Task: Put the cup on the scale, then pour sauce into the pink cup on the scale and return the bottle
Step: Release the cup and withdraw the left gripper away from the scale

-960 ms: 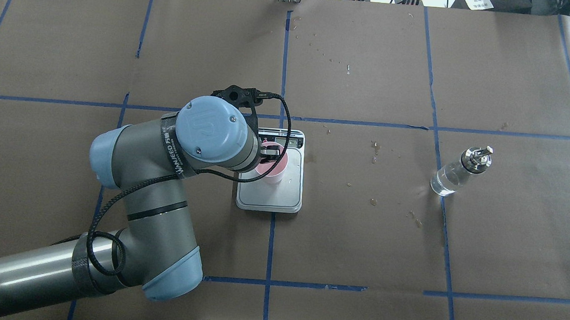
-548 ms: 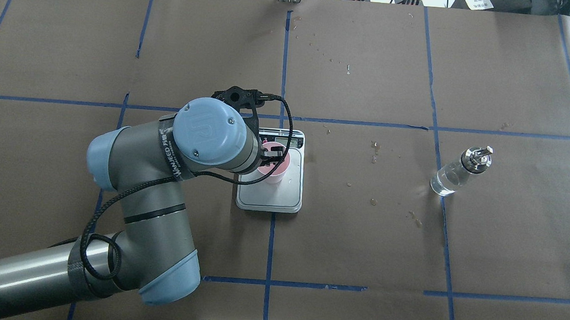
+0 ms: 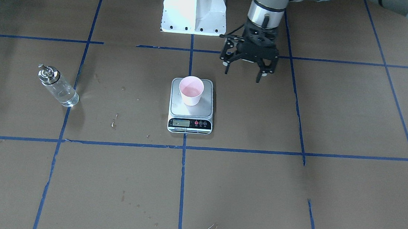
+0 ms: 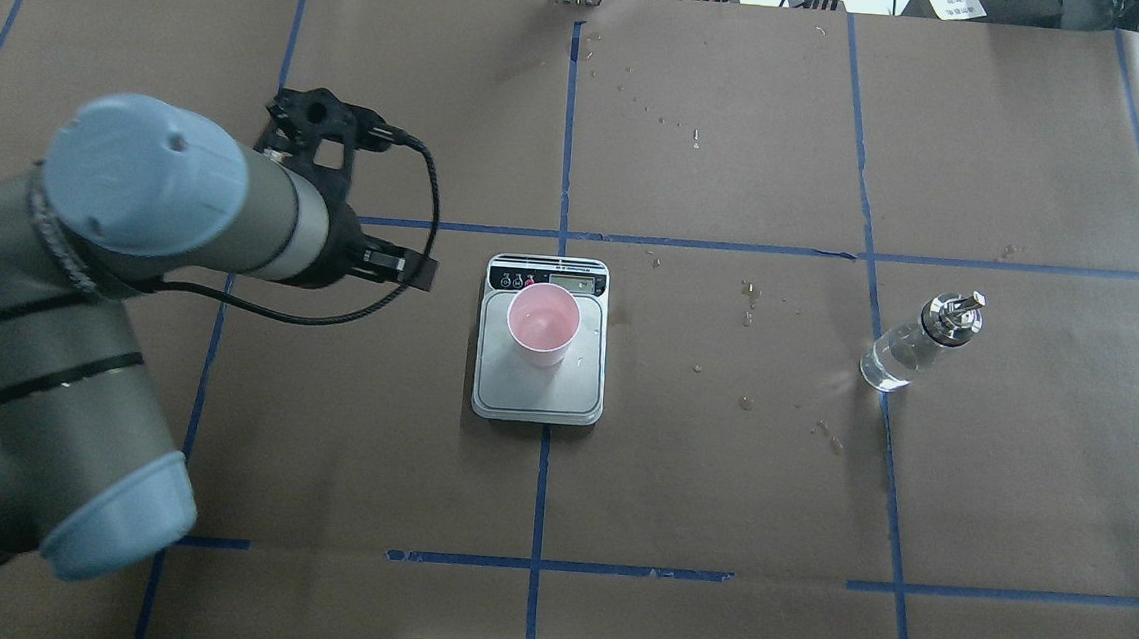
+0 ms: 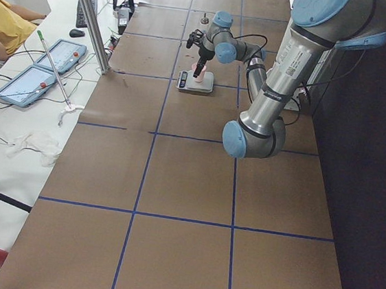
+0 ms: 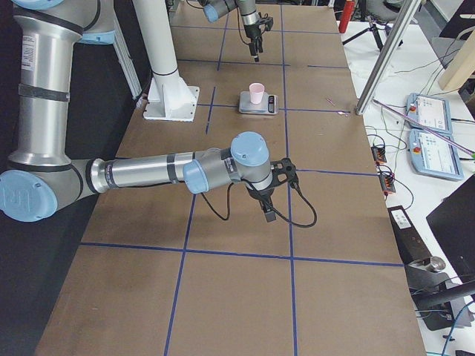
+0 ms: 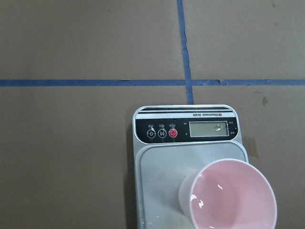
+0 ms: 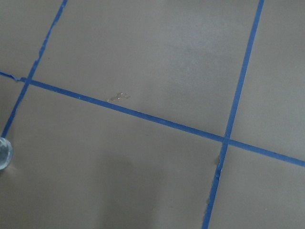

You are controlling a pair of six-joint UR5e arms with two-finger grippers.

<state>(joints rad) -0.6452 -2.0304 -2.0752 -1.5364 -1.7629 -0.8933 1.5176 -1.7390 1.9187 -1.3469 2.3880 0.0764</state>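
The pale pink cup [image 3: 191,90] stands upright on the silver scale [image 3: 190,123], towards the platform's robot side. It also shows in the overhead view [image 4: 542,323] and the left wrist view [image 7: 228,195]. My left gripper [image 3: 243,73] is open and empty, raised above the table, apart from the cup and on the scale's robot-left side. The clear bottle [image 4: 914,344] with its metal spout stands far to the right, with clear liquid in it. My right gripper [image 6: 267,210] shows only in the exterior right view, low over bare table; I cannot tell whether it is open or shut.
Brown paper with blue tape lines covers the table [image 4: 719,470]. Small wet spots [image 4: 751,302] lie between the scale and the bottle. The white robot base [image 3: 194,6] stands behind the scale. My left arm's wrist [image 4: 266,208] hangs left of the scale.
My left gripper was at the cup's rim over the scale. It has let go and drawn away to the left. The cup stays on the scale. The bottle has not moved.
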